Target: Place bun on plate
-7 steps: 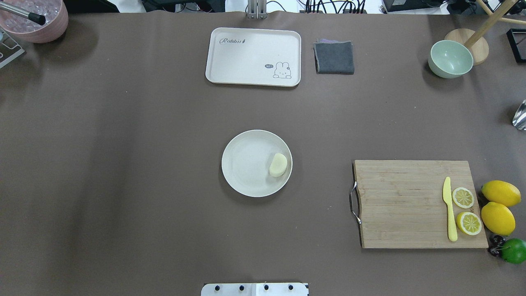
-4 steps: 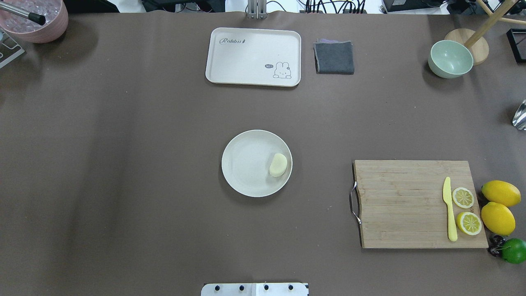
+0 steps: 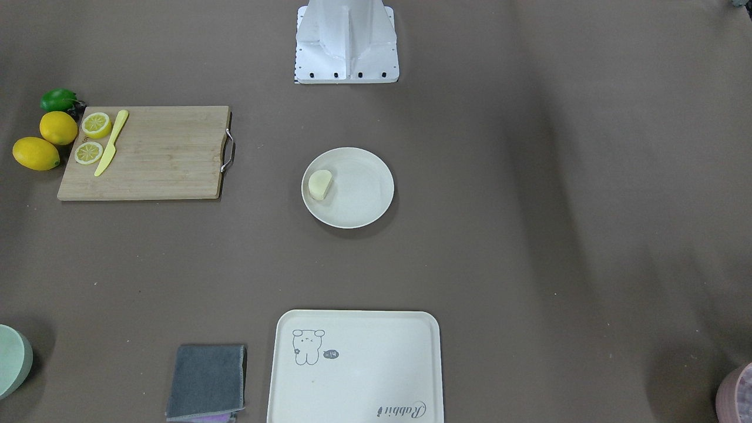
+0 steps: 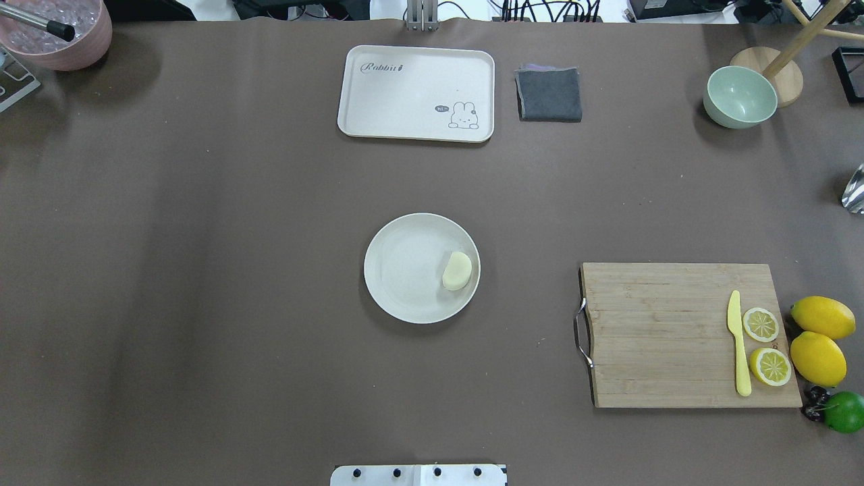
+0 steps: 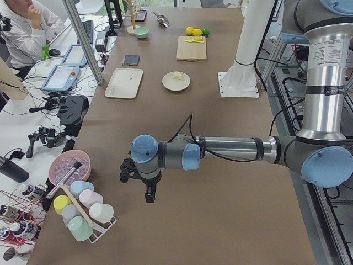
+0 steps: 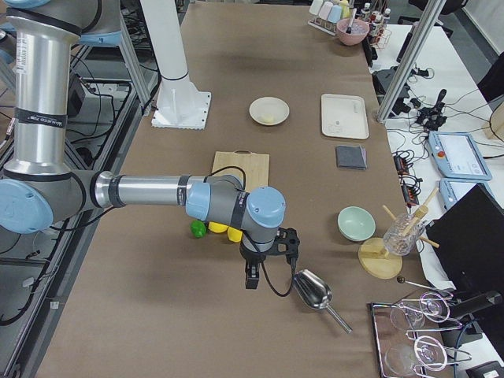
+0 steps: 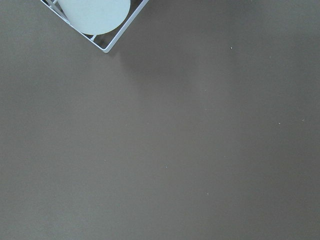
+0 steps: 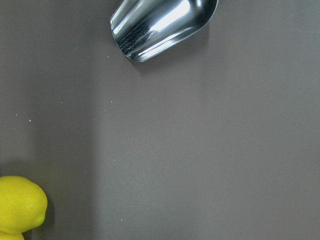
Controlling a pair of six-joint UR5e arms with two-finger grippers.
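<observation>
The pale cream bun (image 4: 457,271) lies on the round off-white plate (image 4: 403,270) at the table's middle, near the plate's right rim. From the front-facing view the bun (image 3: 320,184) sits on the left part of the plate (image 3: 361,194). No gripper is near them. My left gripper (image 5: 150,194) hangs over the table's left end, far from the plate (image 5: 176,83); I cannot tell whether it is open or shut. My right gripper (image 6: 252,279) hangs over the table's right end; its state also cannot be told.
A cream tray (image 4: 416,93) and grey cloth (image 4: 549,94) lie at the back. A cutting board (image 4: 675,335) carries a yellow knife (image 4: 739,344) and lemon slices (image 4: 761,324); whole lemons (image 4: 822,317) sit beside it. A green bowl (image 4: 740,96), metal scoop (image 6: 313,290) and cup rack (image 5: 83,218) stand at the ends.
</observation>
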